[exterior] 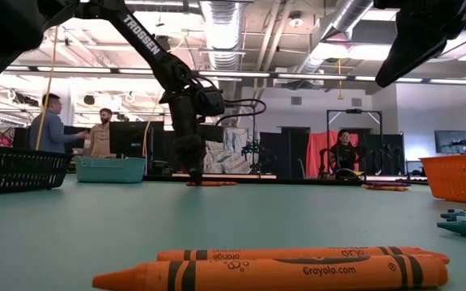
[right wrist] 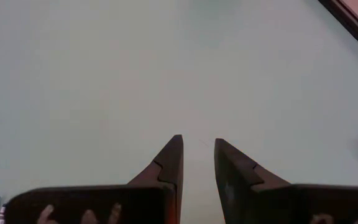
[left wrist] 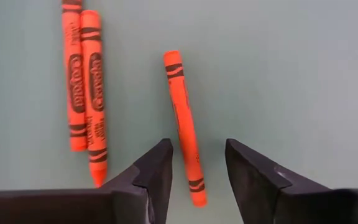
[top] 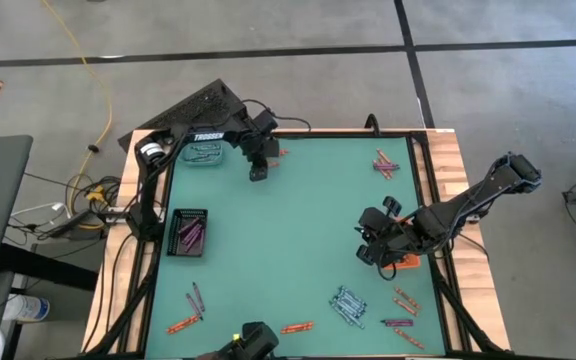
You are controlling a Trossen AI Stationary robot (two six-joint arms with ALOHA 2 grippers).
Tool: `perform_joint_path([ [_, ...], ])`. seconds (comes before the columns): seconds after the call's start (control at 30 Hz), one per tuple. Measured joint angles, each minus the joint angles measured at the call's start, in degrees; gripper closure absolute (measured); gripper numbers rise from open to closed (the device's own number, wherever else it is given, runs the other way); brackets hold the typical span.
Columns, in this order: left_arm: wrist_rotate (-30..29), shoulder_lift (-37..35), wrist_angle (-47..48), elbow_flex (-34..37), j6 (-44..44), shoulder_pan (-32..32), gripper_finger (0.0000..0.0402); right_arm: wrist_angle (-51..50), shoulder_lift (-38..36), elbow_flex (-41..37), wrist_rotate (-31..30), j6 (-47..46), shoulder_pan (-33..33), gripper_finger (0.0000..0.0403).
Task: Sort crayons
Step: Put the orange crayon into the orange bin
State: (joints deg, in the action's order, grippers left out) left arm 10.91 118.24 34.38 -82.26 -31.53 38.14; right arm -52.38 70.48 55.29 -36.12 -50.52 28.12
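Note:
My left gripper (left wrist: 197, 144) is open and points down over the table's far side (top: 258, 174). Its fingers stand on either side of one orange crayon (left wrist: 185, 127) that lies flat on the green mat, without touching it. Two more orange crayons (left wrist: 83, 87) lie side by side close by. My right gripper (right wrist: 197, 142) is open and empty over bare mat at the right (top: 368, 250). Purple crayons lie in the black tray (top: 188, 232), and pale blue-grey ones lie in the teal tray (top: 203, 152).
An orange tray (top: 406, 263) sits beside my right gripper. Loose crayons lie at the far right (top: 386, 163), in a blue-grey pile (top: 348, 305), and along the near edge (top: 298, 327) (top: 183, 323) (top: 405, 300). People stand in the room beyond (exterior: 51, 121).

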Motion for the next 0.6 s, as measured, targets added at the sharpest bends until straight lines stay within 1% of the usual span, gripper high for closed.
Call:
perform_joint_path([
  [0.2, -4.5, -0.1, 0.1, 0.0, -0.4, -2.5, 0.0267, 0.8, 0.0, 0.0, 0.0, 0.0, 0.9, 0.0319],
  [0.27, -5.2, -0.1, 0.3, 0.0, -0.2, -3.0, 0.027, 1.0, 0.0, 0.0, 0.0, 0.0, 1.3, 0.0319],
  [0.6, -3.9, -0.1, 2.2, 0.0, 0.9, -3.8, 0.0301, 2.1, 0.0, 0.0, 0.0, 0.0, 1.9, 0.0319],
])
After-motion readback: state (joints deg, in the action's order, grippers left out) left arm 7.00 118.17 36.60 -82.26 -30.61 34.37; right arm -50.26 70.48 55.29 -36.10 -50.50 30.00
